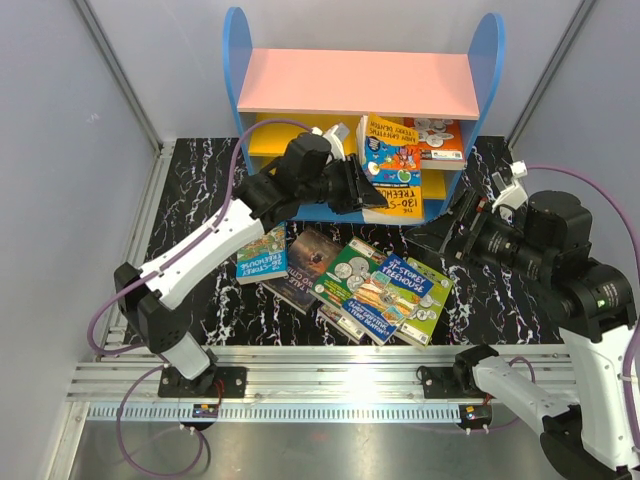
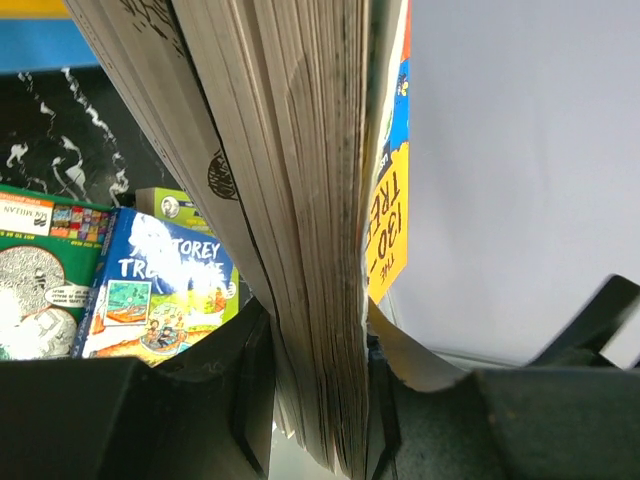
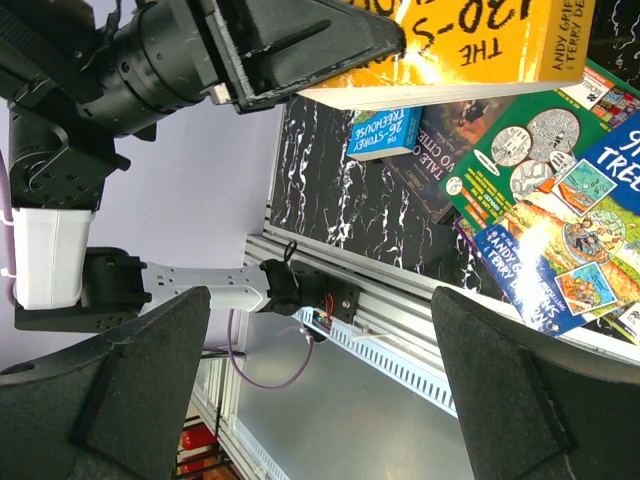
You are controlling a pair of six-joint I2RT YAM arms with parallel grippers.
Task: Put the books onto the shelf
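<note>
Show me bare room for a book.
Bare: the pink top board, end to end; the table left of the left arm; the yellow board at the left of the shelf. Crowded: its right half, round the held book; the book pile before it.

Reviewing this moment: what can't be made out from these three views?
- Top view: the pink top board hides most of the shelf below, so the count of books already shelved is unclear.
- Left wrist: the held Treehouse book fills the middle of the frame; whether its far edge touches the shelf is hidden.
- Top view: the green book and its neighbours cover the books beneath them.
</note>
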